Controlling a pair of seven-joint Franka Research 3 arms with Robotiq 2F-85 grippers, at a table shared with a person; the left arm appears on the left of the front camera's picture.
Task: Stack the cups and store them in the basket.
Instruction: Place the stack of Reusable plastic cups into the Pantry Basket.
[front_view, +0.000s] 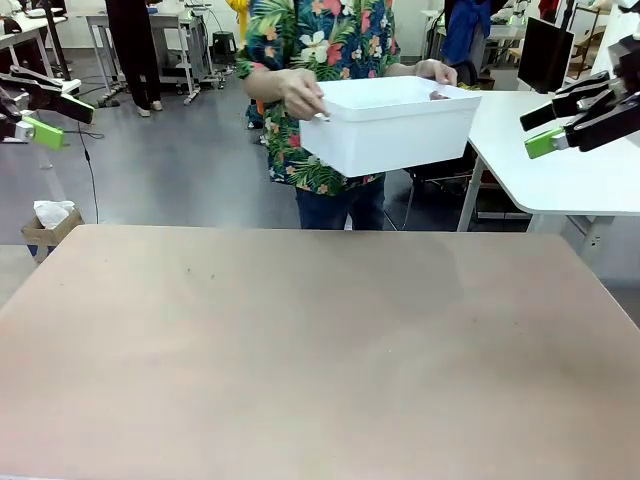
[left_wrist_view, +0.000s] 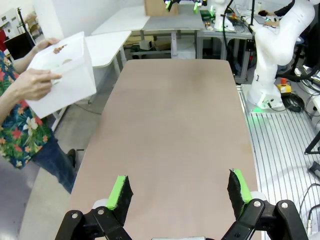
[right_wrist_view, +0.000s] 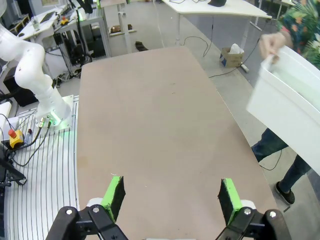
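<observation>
Basket (front_view: 385, 125), white and rectangular, is held in the air by a person in a floral shirt (front_view: 320, 50) standing at the far side of the worktop (front_view: 320, 350); one hand (front_view: 300, 95) grips its near rim and the other hand (front_view: 437, 70) holds the far corner. Something small and brownish shows just inside its far edge, too small to tell what it is. The basket hangs beyond the worktop's far edge, not touching it. The brown worktop surface is bare. The left tool (left_wrist_view: 182, 192) hovers high at the left side with its green-padded fingers spread wide, nothing between them. The right tool (right_wrist_view: 171, 197) hovers high at the right side, likewise spread wide and holding nothing. Both tools are well apart from the basket
</observation>
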